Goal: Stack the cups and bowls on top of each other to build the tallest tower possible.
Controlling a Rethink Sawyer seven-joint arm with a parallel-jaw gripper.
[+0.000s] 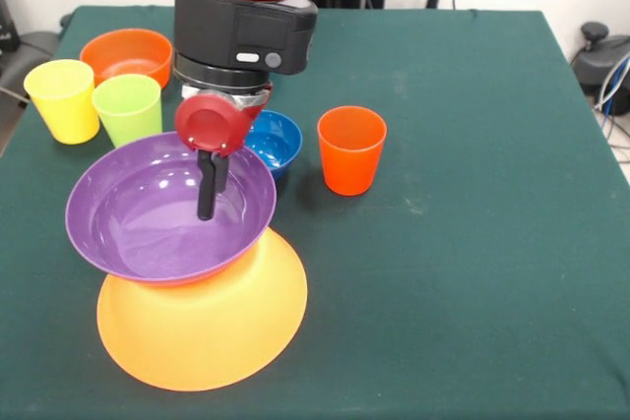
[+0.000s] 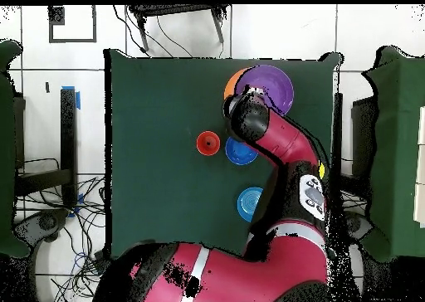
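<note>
The end effector (image 1: pixel 206 187) hangs down inside the purple bowl (image 1: pixel 148 223). 2 dark fingers show, 1 partly behind the other, so I cannot tell if it is wide or narrow. The purple bowl sits tilted on top of the big yellow-orange plate (image 1: pixel 212 327), which lies flat on the green bench (image 1: pixel 472 243). The orange-red cup (image 1: pixel 351 150) stands alone, near the dark blue bowl (image 1: pixel 276 142).
</note>
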